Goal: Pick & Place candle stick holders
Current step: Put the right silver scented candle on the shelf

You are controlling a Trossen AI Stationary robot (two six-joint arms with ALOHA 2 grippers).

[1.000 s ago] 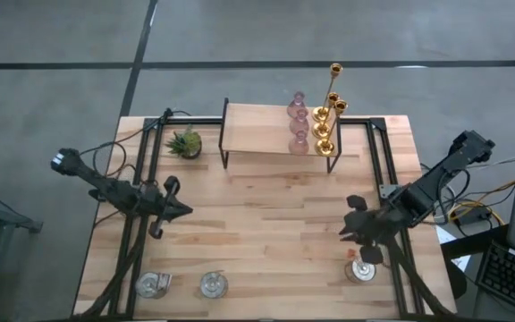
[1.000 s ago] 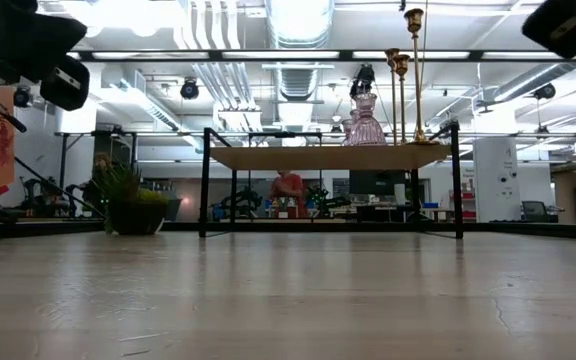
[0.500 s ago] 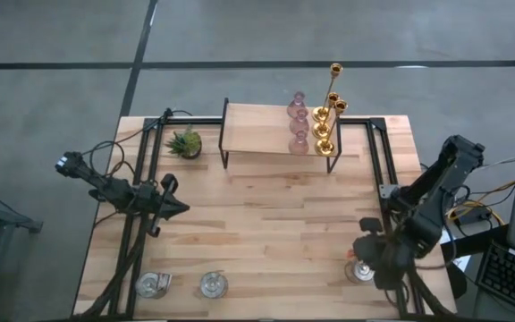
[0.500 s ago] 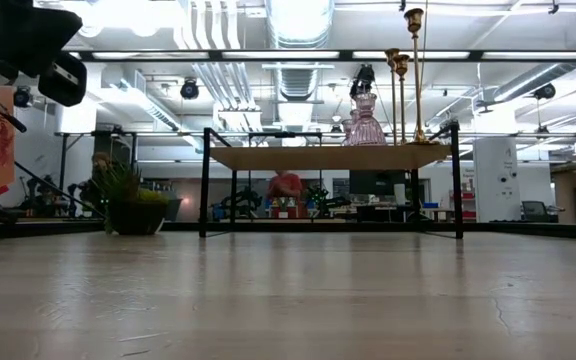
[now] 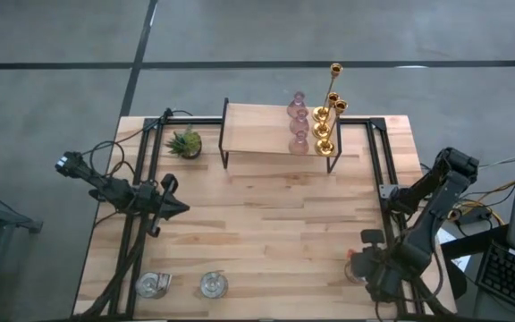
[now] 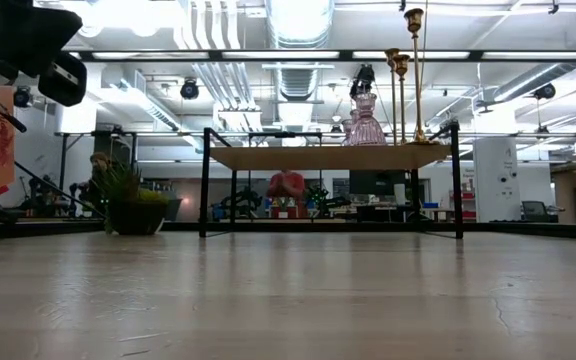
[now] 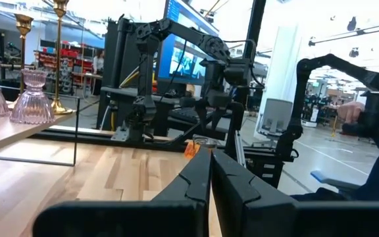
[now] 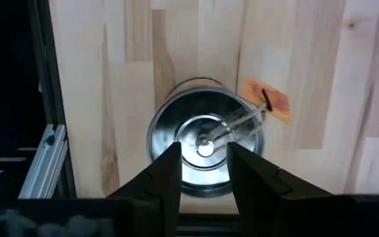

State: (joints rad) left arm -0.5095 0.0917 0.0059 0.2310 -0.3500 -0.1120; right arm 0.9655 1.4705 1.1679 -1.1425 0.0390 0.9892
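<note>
The right pincer (image 8: 202, 168) has swung down over the silver cup (image 8: 206, 137) beside the orange tag (image 8: 267, 101), fingers parted, ready to grasp.

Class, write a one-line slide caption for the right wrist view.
Right hand, fingers apart, poised directly above a silvery glass cup on the wooden table.

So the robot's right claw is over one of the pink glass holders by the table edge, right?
Not pink. The right wrist view shows the right gripper over a silvery glass cup by the table edge; the pink holders stand on the shelf.
</note>
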